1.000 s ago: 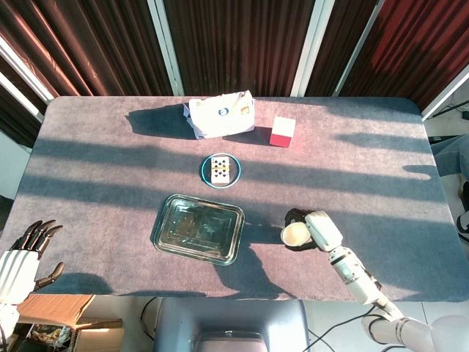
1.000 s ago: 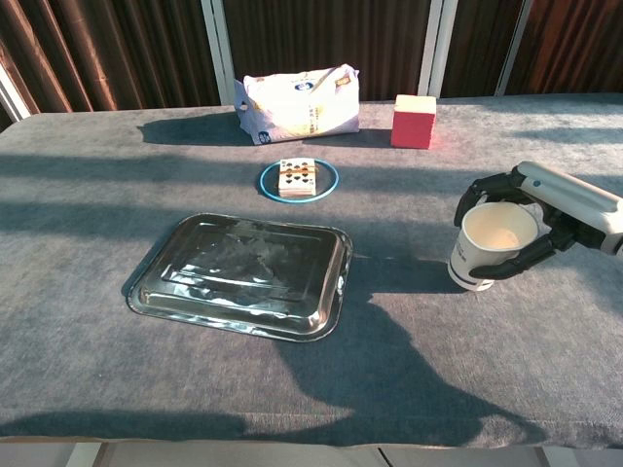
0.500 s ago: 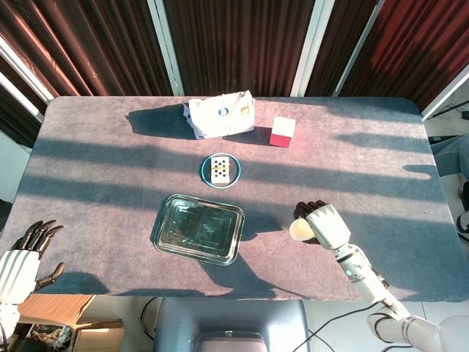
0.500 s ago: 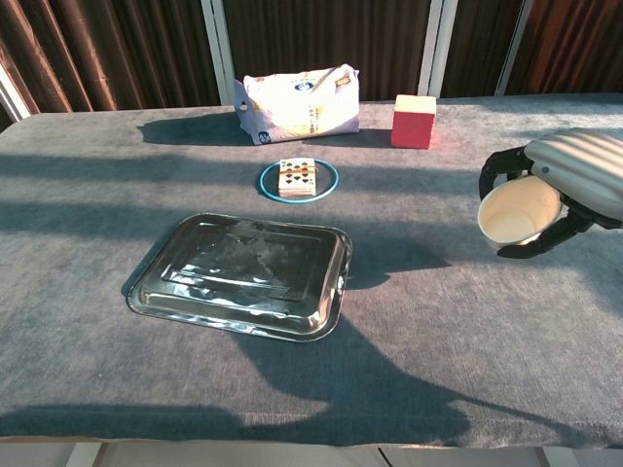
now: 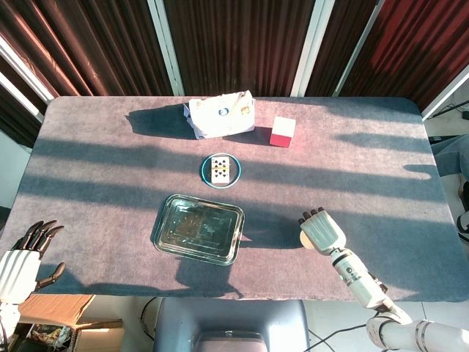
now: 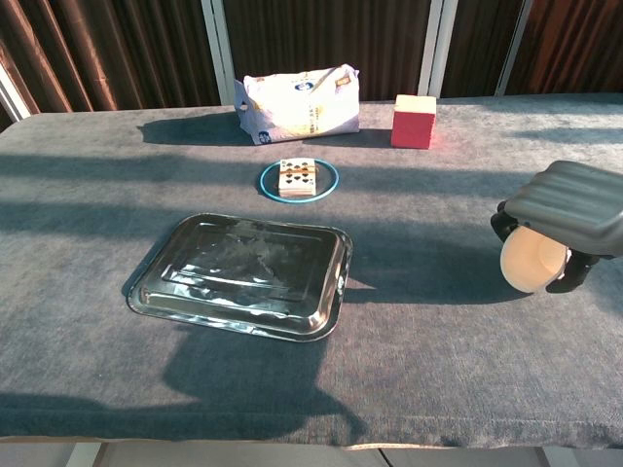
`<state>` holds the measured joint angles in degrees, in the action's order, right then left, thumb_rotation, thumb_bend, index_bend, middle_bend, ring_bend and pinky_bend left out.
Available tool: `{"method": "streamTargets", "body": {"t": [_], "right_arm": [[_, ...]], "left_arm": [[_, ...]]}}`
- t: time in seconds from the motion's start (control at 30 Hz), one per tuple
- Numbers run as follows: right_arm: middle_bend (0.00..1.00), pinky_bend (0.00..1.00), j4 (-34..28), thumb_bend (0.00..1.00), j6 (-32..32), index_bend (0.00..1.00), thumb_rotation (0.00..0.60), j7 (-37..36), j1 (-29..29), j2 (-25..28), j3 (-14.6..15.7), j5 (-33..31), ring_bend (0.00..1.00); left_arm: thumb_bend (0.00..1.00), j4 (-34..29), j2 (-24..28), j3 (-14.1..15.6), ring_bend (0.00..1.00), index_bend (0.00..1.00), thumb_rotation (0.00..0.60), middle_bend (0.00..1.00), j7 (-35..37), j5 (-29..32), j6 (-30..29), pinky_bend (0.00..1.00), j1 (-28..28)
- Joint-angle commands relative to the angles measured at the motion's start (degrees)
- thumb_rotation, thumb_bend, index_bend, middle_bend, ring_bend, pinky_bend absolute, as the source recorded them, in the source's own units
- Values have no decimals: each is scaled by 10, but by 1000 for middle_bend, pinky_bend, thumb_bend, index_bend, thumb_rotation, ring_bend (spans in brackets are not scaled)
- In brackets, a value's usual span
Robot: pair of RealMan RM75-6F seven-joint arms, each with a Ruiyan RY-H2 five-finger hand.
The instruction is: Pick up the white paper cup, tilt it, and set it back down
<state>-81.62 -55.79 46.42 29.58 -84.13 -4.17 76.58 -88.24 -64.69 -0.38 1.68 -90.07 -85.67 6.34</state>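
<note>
Right hand holding white paper cup has lifted it off table and tipped it mouth-sideways over the last second, so setting down remains; left hand idle, fingers apart.

The white paper cup is tipped on its side, mouth facing the camera. It sits gripped in the right hand, at 4 o'clock on the bench.
</note>
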Motion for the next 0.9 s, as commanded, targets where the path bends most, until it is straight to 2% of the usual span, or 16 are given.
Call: {"method": "streamTargets", "body": {"t": [0.03,0.13,0.37,0.47,0.73,0.83,0.9], "right_arm": [[521,590,9,215,6,579,600,-16,5,1,2,-6,461],[463,558,18,215,6,506,600,-39,6,-1,6,-2,396],[251,438,47,212,3,274,600,-112,8,-7,15,19,213],[192,407,65,213,-10,217,600,-151,7,-11,16,36,177],[97,371,90,212,-23,114,600,-252,-1,-1,22,53,144],[96,371,103,212,-18,122,600,-295,0,3,29,63,144],[127,382,111,212,-16,165,600,-310,0,3,31,66,156]], "left_arm": [[297,0,0,0,72,188,600,101,-1,-1,0,291,0],[298,-1,0,1,72,188,600,100,-2,-2,0,291,0],[297,-1,0,1,72,188,600,101,-4,-1,0,291,0],[297,-1,0,1,72,188,600,101,-3,-2,0,291,-1],[296,-1,0,0,72,188,600,101,-2,-1,1,291,0],[297,0,0,0,72,188,600,101,-3,-1,2,291,0],[297,-1,-1,1,71,188,600,101,-4,-1,3,291,1]]}}
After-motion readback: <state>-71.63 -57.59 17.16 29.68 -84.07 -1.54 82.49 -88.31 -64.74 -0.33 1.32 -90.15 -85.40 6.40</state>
